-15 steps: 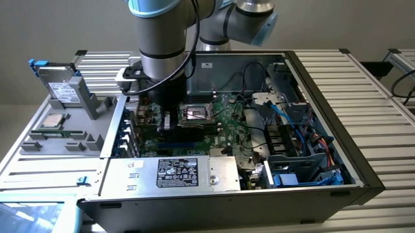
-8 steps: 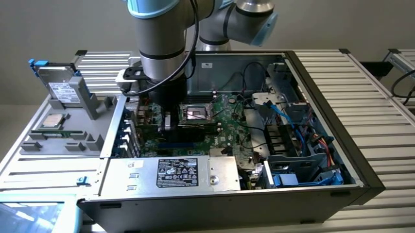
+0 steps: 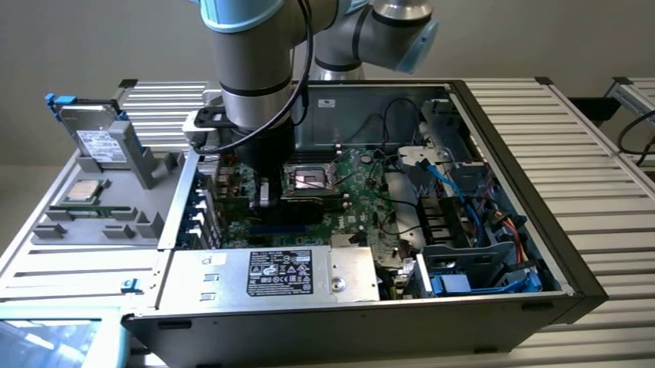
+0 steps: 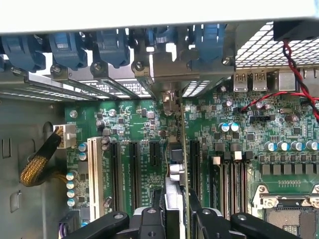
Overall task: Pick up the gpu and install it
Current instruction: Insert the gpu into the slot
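In the wrist view the gpu [image 4: 174, 194] is seen edge-on, a thin card standing upright between my two black fingers [image 4: 149, 224]. Its silver end bracket [image 4: 169, 74] reaches the rear slot openings of the case. The card stands in line with a black expansion slot on the green motherboard [image 4: 219, 124]; I cannot tell whether it is seated. My gripper [image 4: 175, 221] is shut on the gpu. In the exterior view the gripper [image 3: 264, 195] is lowered inside the open computer case [image 3: 573, 253], over the side of the motherboard at the exterior view's left.
Blue retaining clips [image 4: 112, 45] line the case's rear wall above the slots. Red and black wires [image 4: 294, 69] and a braided cable [image 4: 37, 164] lie nearby. A power supply [image 3: 271, 276] sits at a rear corner of the case. A grey fixture [image 3: 92, 222] outside holds a hard drive [image 3: 103, 142].
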`<state>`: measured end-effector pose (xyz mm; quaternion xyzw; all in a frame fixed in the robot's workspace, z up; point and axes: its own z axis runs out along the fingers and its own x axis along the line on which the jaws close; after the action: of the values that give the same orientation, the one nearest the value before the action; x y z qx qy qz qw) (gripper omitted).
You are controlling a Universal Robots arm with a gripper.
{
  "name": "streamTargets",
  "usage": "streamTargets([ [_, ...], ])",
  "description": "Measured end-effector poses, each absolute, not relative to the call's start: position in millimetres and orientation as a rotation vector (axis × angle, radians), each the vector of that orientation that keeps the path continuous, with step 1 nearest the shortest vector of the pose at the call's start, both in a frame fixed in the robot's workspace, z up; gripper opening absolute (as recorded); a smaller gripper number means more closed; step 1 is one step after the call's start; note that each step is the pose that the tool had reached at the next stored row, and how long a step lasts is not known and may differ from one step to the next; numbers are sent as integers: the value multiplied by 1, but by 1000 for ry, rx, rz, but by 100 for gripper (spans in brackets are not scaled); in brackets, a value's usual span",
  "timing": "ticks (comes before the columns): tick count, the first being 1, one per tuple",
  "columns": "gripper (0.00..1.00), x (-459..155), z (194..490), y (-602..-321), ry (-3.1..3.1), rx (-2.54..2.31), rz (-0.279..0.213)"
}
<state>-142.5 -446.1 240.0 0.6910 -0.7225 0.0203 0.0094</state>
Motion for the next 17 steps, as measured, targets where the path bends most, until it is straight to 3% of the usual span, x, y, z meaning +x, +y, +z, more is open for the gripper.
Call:
streamTargets([
  [17, 29, -144, 241, -448, -2264, 2167, 64],
])
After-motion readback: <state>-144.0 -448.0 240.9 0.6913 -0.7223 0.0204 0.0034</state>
